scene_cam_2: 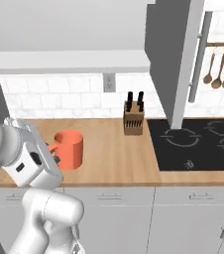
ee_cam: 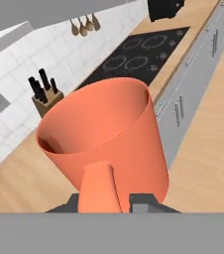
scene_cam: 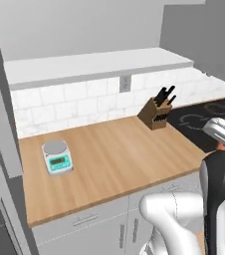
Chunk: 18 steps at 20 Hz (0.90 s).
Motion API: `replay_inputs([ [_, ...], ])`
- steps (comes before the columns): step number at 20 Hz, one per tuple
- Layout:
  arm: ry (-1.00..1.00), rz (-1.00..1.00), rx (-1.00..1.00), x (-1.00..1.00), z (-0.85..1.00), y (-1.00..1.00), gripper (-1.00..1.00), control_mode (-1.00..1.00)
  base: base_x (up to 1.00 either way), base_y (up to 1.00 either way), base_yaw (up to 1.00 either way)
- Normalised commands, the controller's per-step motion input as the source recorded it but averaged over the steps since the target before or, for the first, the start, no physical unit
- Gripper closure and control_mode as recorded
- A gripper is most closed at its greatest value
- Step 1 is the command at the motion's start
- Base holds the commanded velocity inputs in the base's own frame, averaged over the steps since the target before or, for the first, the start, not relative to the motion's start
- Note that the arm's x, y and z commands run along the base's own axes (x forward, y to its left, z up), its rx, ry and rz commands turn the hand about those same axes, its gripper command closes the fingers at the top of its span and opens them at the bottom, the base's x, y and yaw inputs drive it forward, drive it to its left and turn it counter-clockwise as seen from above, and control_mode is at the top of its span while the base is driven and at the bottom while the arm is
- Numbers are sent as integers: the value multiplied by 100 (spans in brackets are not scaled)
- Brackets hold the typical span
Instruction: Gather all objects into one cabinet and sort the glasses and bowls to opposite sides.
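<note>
Orange mug (ee_cam: 104, 144), its handle pinched between the fingers (ee_cam: 142, 202).

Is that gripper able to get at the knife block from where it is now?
Probably not yet: the gripper is shut on the orange mug's handle, so it is occupied. The wooden counter between mug and knife block looks unobstructed, though.

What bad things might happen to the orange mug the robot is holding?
1. The end effector is shut on the orange mug by its handle alone, so the mug might twist or slip out.
2. In the right base view the mug hangs close to the front edge of the wooden counter; if it dropped, it might roll off onto the floor.
3. The knife block stands behind it; a wide swing toward the shelf might knock it over.
</note>
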Motion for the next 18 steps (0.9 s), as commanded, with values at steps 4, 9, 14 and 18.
replay_inputs([
  [4,0,0,0,0,0,0,100,100,0,0,-51],
  [9,0,0,0,0,0,0,100,100,0,0,-54],
  [14,0,0,0,0,0,0,100,100,0,0,-54],
  [18,0,0,0,0,0,0,100,100,0,-7,-54],
])
